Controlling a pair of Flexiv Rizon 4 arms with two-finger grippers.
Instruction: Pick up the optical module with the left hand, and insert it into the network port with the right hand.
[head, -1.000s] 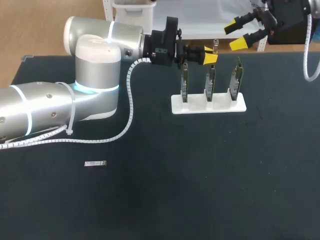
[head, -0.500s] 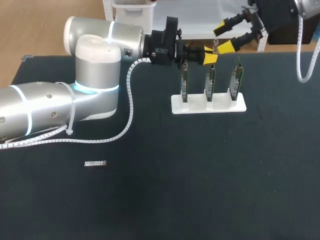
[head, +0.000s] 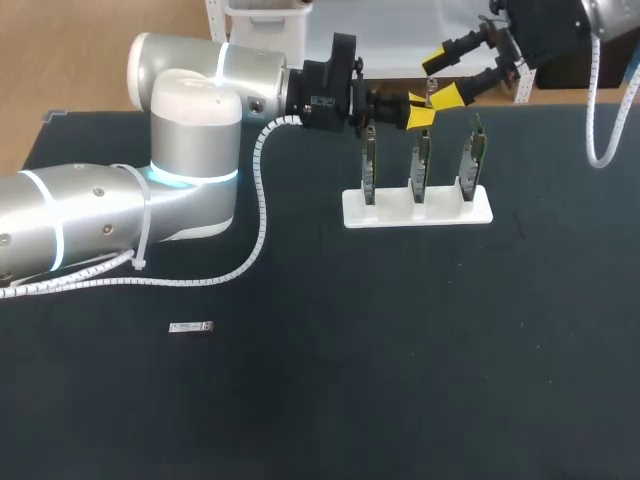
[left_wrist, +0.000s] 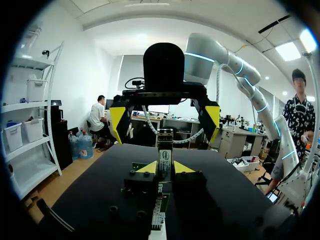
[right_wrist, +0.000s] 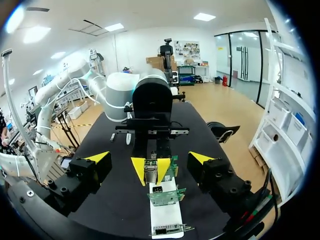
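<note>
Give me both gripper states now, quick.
Left gripper: closed on the module.
Right gripper: open, holding nothing.

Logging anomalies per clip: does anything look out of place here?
A spare module lies loose on the table, far from the rack, while the left gripper holds a module. Nothing else looks askew or damaged.

From above, our left claw (head: 420, 112) hides most of the optical module (left_wrist: 164, 157) it grips. Our right arm (head: 560, 25) is cut off just behind the right claw (head: 440, 77). We cannot identify the tiny silver piece (head: 190, 327) well apart from both claws.
</note>
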